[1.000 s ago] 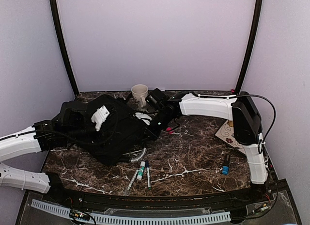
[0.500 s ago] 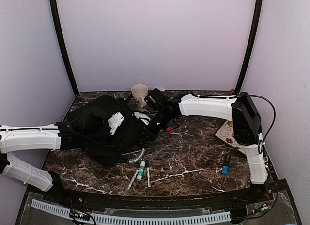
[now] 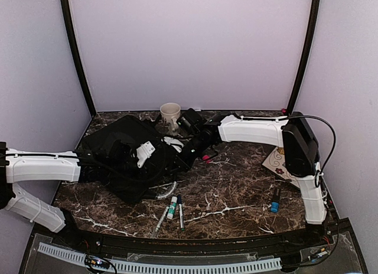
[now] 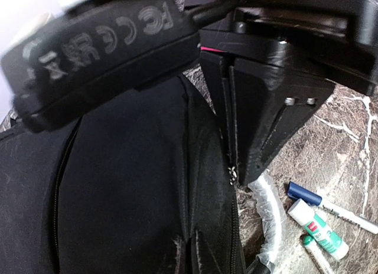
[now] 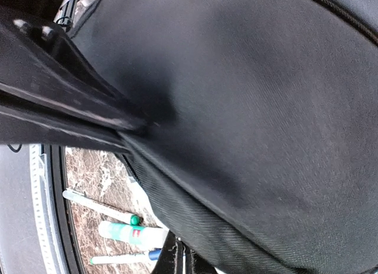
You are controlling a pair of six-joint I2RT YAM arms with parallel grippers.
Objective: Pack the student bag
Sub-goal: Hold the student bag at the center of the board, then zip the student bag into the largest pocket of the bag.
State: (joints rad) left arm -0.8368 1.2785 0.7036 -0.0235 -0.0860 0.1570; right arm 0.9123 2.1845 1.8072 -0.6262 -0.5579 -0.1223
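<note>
Top external view: student bag [image 3: 121,132] lies slumped on the left-centre of the marble tabletop [image 3: 236,197]. It is black on dark stone, so its outline and both gripper tips are hard to separate from the fabric. Left arm comes in from the left edge, its base cut off by the frame. Right arm reaches across from the right onto the bag's right side. Cup [image 3: 170,113] stands just behind the bag, partly blocked by the right wrist. Glue stick [image 3: 172,208] and pens [image 3: 160,219] lie near the bag's front edge. Blue marker [image 3: 275,200] lies well apart at the right, and a patterned card [image 3: 275,162] is half hidden behind the right arm. Left wrist view: left gripper [image 4: 236,168] is clenched, tip down on a fold of the bag's fabric. A small metal bit shows at the right gripper's tip, too small to tell if it is pinched. A blurred black housing covers the top of that view. Curved handle [image 4: 269,212] pokes out beside the bag, its lower end cut off. Right wrist view: right gripper [image 5: 133,127] is closed tight, grasping a fold of the bag's fabric. The fabric fills most of the frame, and the fingertips are at the edge of the cloth.
</note>
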